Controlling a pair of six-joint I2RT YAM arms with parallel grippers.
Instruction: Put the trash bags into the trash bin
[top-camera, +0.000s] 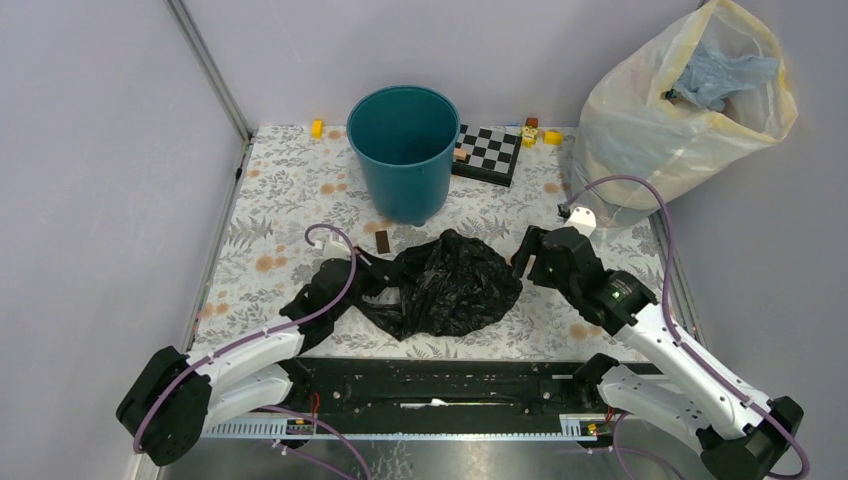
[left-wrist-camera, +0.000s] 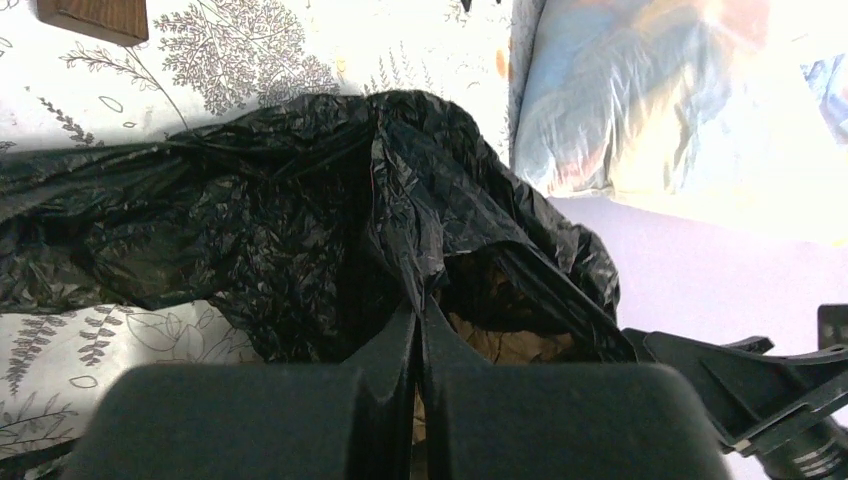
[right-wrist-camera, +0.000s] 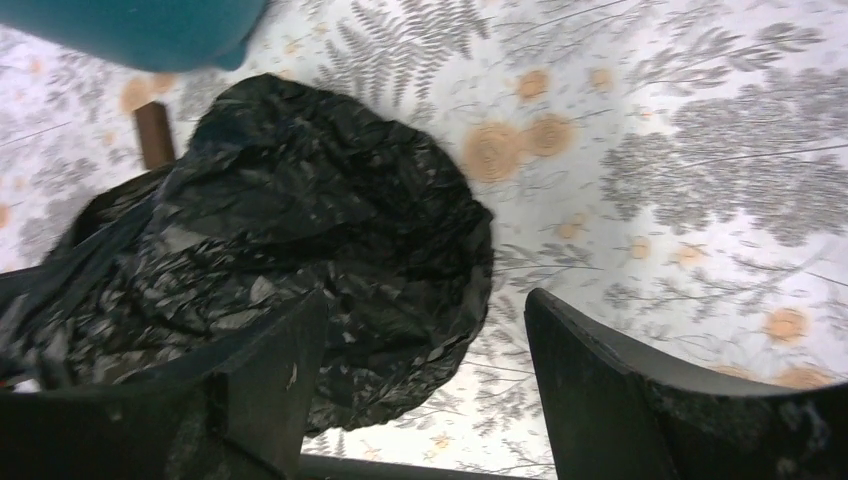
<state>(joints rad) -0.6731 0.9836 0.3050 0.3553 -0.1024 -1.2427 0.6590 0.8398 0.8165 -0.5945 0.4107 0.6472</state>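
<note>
The black trash bag (top-camera: 445, 285) lies crumpled on the floral table in front of the teal trash bin (top-camera: 403, 150), which stands upright and open. My left gripper (top-camera: 383, 272) is at the bag's left side; in the left wrist view the gripper (left-wrist-camera: 418, 312) is shut on a fold of the bag's film (left-wrist-camera: 300, 220). My right gripper (top-camera: 524, 256) is at the bag's right edge. In the right wrist view it (right-wrist-camera: 425, 345) is open, with the bag's edge (right-wrist-camera: 330, 220) lying between the fingers near the left one. The bin's base (right-wrist-camera: 140, 30) shows at top left.
A large translucent sack (top-camera: 680, 110) with blue contents stands at the back right, also in the left wrist view (left-wrist-camera: 680, 110). A checkerboard (top-camera: 490, 150) and small blocks (top-camera: 530, 130) lie beside the bin. A small brown block (top-camera: 383, 241) lies just behind the bag.
</note>
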